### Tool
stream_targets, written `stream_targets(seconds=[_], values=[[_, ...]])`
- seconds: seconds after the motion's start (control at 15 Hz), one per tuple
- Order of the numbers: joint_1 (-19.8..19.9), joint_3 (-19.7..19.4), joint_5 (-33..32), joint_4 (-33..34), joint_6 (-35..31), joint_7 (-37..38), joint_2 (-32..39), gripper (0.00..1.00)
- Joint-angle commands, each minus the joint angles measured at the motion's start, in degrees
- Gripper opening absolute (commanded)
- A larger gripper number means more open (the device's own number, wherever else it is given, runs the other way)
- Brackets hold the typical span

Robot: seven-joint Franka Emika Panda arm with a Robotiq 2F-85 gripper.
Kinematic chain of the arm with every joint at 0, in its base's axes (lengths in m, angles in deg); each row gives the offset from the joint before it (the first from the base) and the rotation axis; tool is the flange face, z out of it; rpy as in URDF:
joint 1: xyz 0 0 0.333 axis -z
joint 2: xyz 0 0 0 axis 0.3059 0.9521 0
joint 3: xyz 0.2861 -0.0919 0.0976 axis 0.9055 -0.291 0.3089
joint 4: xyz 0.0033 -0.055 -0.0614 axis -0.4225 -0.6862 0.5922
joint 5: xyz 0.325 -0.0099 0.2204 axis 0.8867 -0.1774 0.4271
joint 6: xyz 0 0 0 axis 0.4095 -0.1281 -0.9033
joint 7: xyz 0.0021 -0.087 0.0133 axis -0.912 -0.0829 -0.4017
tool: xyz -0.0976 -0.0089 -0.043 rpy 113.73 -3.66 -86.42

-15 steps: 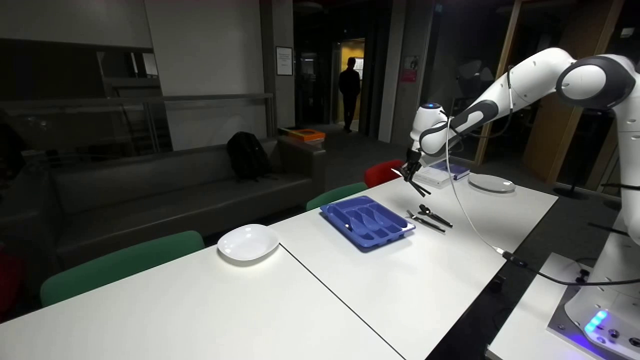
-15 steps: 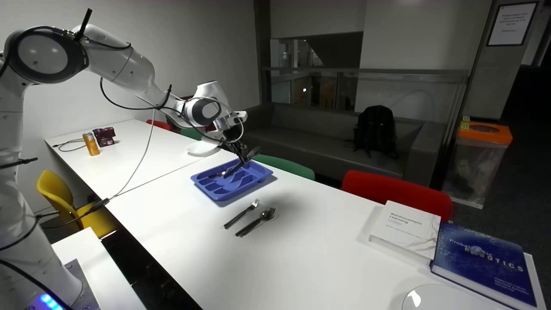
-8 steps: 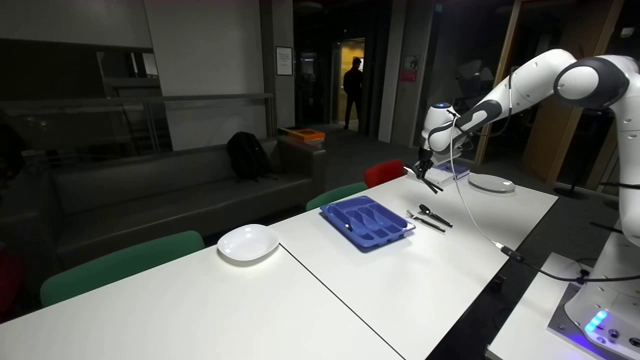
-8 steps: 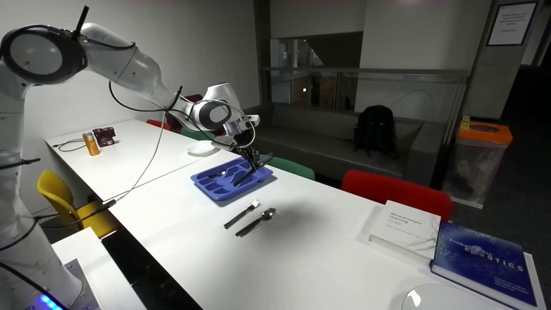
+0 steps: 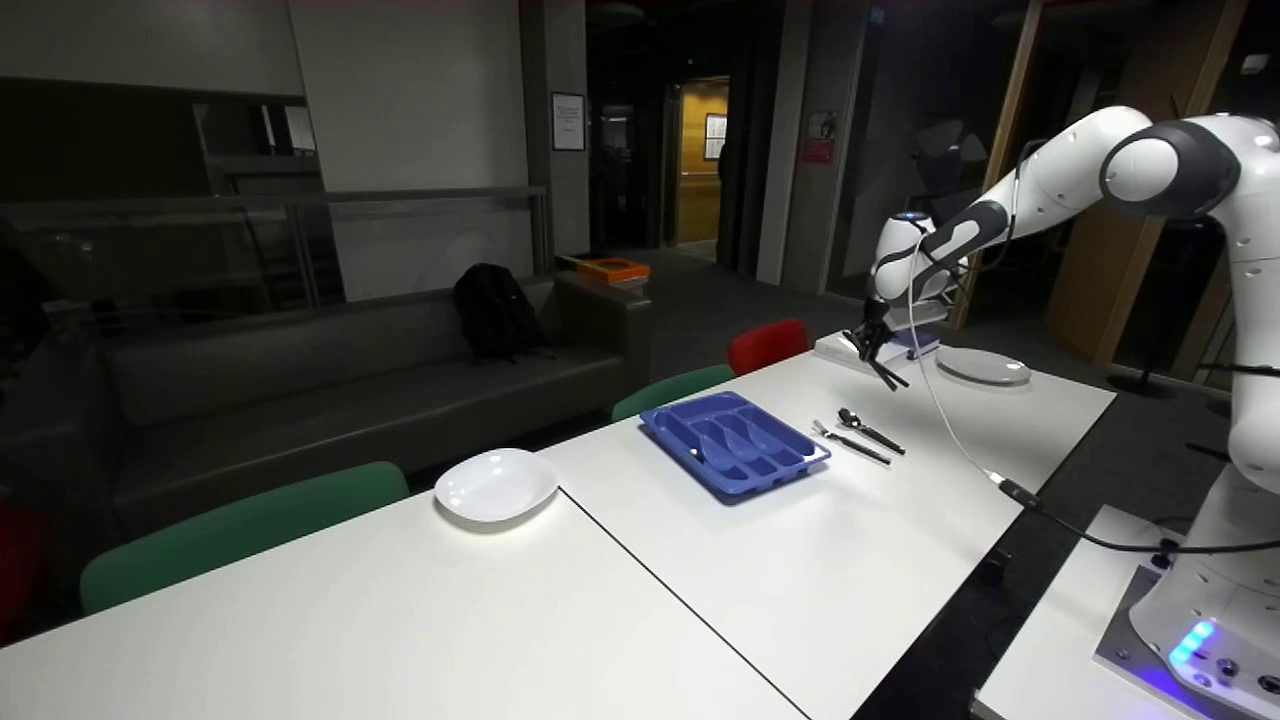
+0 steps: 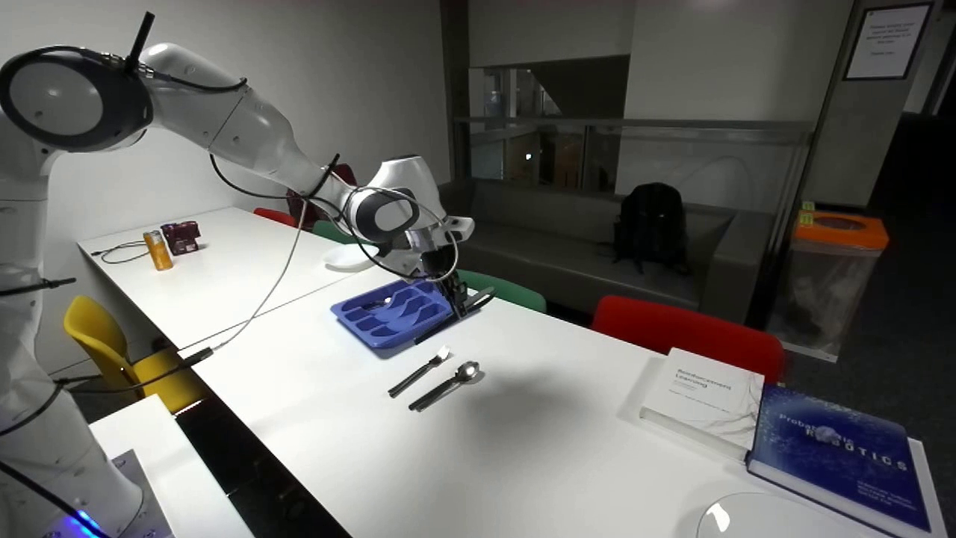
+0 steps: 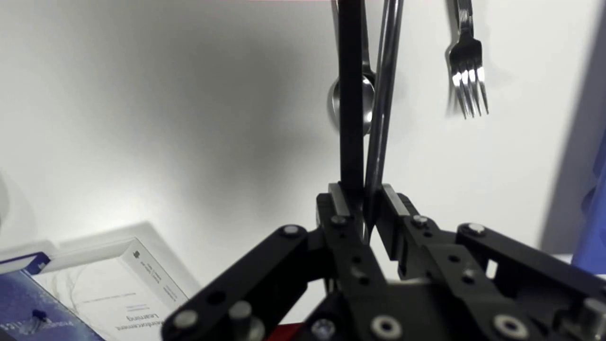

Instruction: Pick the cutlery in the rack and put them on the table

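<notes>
Black and slender, two pieces of cutlery [image 7: 351,109] are clamped together by the gripper [image 7: 367,201], which hangs above the table [image 5: 600,620]. Their long axes run nearly alike, opening into a narrow V away from the gripper; both exterior views show the dark handles pointing from it toward the robot's base [image 5: 1218,590] and the metal ends jutting out past it toward the sofa [image 5: 380,375]. Below the gripper's level and near it, a spoon [image 6: 441,389] and a fork [image 6: 417,373] lie apart on the table, heads likewise toward the sofa. Right of the gripper in the wrist view sits the blue tray [image 7: 593,239], another utensil [image 6: 387,301], too small to identify, in one compartment; left of the gripper lies a white book [image 7: 113,284].
</notes>
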Motion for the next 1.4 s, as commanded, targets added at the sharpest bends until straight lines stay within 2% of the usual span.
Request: stream_targets(seconds=[0.0, 0.33, 0.87, 1.33], values=[[2.7, 0.4, 4.2, -0.4, -0.6, -3.2, 0.6, 0.05], [5.0, 1.6, 7.7, -0.4, -0.7, -7.6, 2.9, 0.05], [11.6, 6.7, 17.8, -0.8, 0.1, -22.9, 4.7, 0.05], [13.6, 5.9, 17.9, -0.3, 1.9, -26.3, 5.1, 0.05]])
